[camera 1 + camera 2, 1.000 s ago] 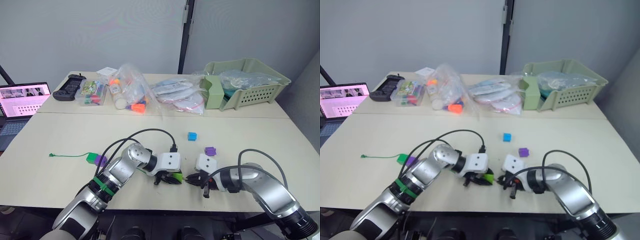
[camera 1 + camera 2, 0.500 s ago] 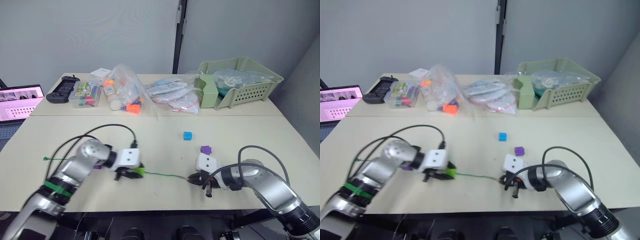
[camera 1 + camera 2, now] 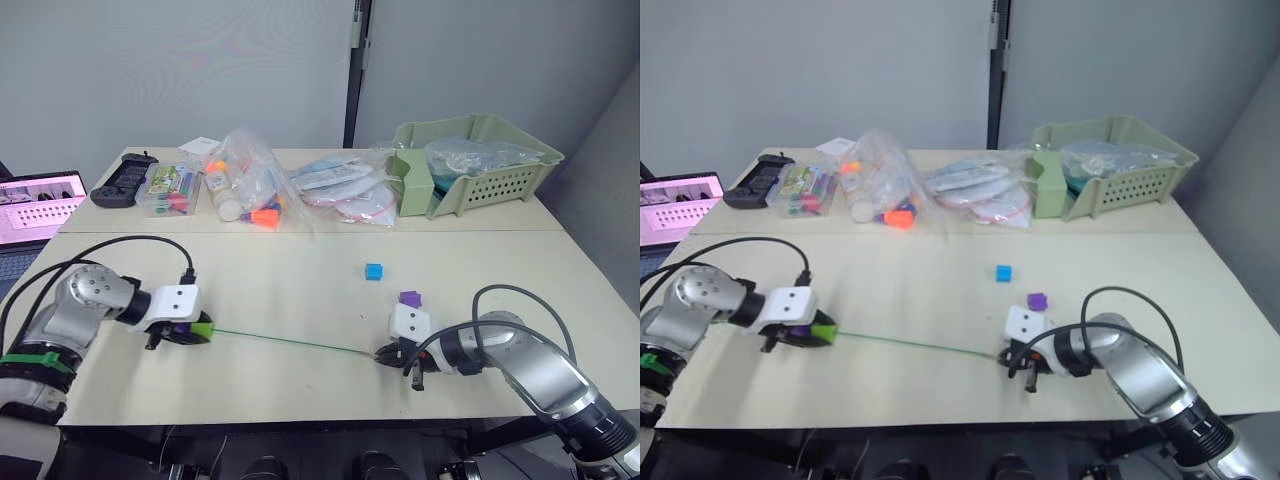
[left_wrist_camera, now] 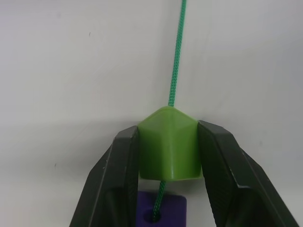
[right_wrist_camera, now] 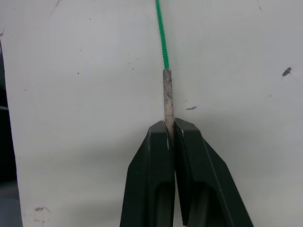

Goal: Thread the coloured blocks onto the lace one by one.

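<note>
The table (image 3: 300, 270) is holding everything. The left gripper (image 4: 168, 156) is squeezing a light green block (image 4: 168, 144) between its two fingers, and the lace (image 3: 290, 341) is running through that block. A purple block (image 4: 163, 210) is sitting on the lace just behind it. The right gripper (image 5: 169, 130) is pinching the stiff pale tip (image 5: 167, 92) of the lace with its fingers closed tight. The lace is stretching straight between both grippers. A blue block (image 3: 374, 271) and another purple block (image 3: 409, 298) are lying loose near the right gripper, waiting to be threaded.
</note>
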`<state>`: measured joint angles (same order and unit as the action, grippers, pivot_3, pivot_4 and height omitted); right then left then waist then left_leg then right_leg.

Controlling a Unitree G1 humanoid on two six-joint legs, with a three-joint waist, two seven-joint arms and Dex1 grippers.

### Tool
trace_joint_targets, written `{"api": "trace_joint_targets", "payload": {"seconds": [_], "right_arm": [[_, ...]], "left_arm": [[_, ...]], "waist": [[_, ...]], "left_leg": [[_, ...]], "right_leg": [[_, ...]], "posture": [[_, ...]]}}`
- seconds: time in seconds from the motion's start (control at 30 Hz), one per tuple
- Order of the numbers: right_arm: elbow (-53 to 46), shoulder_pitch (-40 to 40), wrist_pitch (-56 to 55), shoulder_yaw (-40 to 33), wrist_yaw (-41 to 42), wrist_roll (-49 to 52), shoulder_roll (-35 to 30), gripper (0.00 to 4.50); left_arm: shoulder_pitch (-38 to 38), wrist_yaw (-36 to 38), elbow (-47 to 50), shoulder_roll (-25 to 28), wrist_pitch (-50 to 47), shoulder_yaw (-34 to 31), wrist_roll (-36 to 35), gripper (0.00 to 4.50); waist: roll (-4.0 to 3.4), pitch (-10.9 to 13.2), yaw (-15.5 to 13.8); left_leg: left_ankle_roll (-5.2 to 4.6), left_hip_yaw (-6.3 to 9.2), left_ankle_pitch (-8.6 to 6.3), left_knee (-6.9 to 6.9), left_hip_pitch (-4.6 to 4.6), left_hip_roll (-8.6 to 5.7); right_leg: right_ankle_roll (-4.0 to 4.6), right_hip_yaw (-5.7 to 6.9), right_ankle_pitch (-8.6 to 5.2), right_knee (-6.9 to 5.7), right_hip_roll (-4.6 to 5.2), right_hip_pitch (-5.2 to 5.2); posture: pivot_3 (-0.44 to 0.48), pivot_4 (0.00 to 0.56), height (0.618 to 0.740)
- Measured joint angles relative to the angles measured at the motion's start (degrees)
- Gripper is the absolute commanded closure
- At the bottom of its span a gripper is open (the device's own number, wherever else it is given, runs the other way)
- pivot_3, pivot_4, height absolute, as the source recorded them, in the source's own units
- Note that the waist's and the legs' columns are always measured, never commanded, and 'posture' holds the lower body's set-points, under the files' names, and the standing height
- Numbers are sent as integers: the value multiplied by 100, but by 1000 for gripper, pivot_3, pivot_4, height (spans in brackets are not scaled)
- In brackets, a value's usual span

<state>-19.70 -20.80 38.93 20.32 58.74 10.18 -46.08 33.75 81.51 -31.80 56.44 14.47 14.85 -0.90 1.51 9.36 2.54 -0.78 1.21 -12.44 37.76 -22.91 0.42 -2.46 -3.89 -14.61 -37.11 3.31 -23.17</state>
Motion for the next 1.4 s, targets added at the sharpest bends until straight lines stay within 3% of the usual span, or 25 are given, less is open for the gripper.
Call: {"api": "trace_joint_targets", "payload": {"seconds": [0.33,0.37,0.57,0.83,0.97,1.17,1.3,1.4], "right_arm": [[83,-113,-5,3,36,-45,35,4500],[89,-120,-7,4,34,-46,59,4500],[104,-150,-6,27,-8,-46,180,4500],[110,-384,56,216,-58,-55,498,4500],[254,-668,215,472,-211,-240,765,4500],[274,-958,562,677,-312,-342,929,4500],[237,-1016,688,742,-378,-377,977,4500],[210,-1017,758,739,-383,-377,967,4500]], "left_arm": [[-8,52,-271,-18,92,-197,17,3170],[-39,73,-253,-37,-19,-257,-50,2152],[-236,441,452,-73,-953,-387,-443,232],[-254,478,2200,-585,-2319,-453,-1052,232],[-264,-223,2683,-1622,-2608,-106,-893,232],[-37,-960,2744,-2689,-2713,649,-373,232],[166,-1066,2654,-2860,-2683,945,-110,232],[172,-1061,2608,-2867,-2752,944,-132,1102]], "waist": [[-9,-4,-1],[-9,-4,-2],[-3,0,-15],[3,4,-53],[5,4,-83],[10,7,-149],[9,7,-149],[9,7,-154]], "left_leg": [[0,-14,0,0,-3,8],[0,-13,0,0,-6,9],[0,-8,0,7,-54,6],[0,11,0,19,-97,-4],[0,13,1,29,-94,-31],[0,20,1,36,-93,-37],[0,18,0,41,-93,-37],[0,21,1,41,-93,-38]], "right_leg": [[0,0,0,-1,0,-4],[0,0,0,-2,0,-6],[1,1,1,-2,4,-43],[1,0,3,-26,11,-91],[1,-2,3,-52,17,-92],[3,-2,5,-64,16,-95],[3,-3,5,-64,15,-94],[3,-3,4,-75,15,-95]], "posture": [[0,150,740],[0,150,740],[0,150,740],[0,150,740],[0,150,740],[0,150,740],[0,150,740],[0,150,740]]}}
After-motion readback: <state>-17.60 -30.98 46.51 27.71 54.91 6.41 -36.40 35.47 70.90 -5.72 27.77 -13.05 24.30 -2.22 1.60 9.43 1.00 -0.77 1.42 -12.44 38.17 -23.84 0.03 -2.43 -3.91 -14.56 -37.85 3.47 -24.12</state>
